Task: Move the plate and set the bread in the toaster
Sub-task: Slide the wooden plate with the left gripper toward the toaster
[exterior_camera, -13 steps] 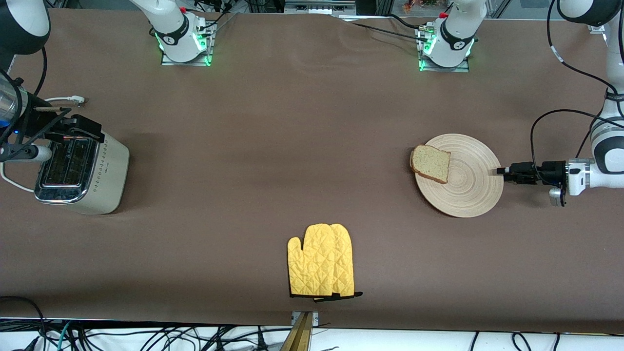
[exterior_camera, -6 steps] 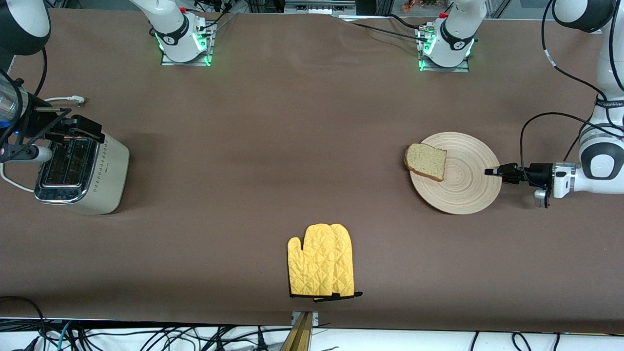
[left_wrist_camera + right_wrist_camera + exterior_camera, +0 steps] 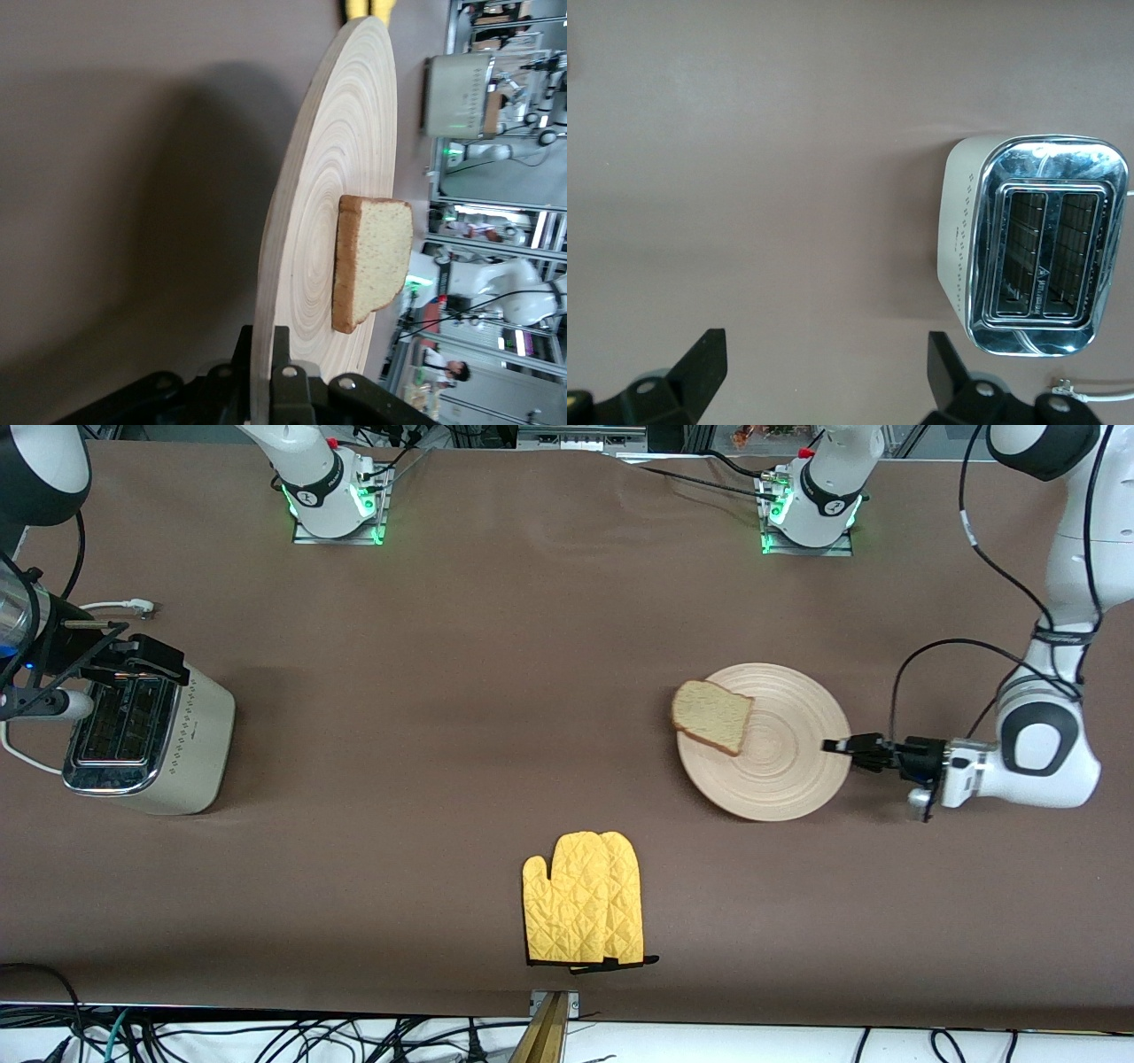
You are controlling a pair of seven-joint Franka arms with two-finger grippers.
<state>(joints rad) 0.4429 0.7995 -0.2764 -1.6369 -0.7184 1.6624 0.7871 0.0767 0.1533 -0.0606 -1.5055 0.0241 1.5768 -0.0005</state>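
Note:
The light-wood plate (image 3: 788,771) is near the left arm's end of the table, and my left gripper (image 3: 837,747) is shut on its rim. In the left wrist view the rim (image 3: 310,266) runs between the closed jaws (image 3: 275,354). The brown bread (image 3: 713,716) lies on the plate's edge toward the toaster, partly overhanging it (image 3: 376,257). The cream toaster (image 3: 146,735) stands at the right arm's end. My right gripper (image 3: 142,657) hangs open beside the toaster's top; the right wrist view shows its fingers (image 3: 826,354) apart over bare cloth with both slots (image 3: 1036,243) empty.
Yellow oven mitts (image 3: 583,898) lie nearer the front camera at mid-table. The toaster's white cord (image 3: 124,607) trails toward the robots' side. Brown cloth covers the table between the plate and the toaster.
My left gripper closed on the plate's rim and moved the plate, bread still on it, toward the middle of the table. The right arm has not moved.

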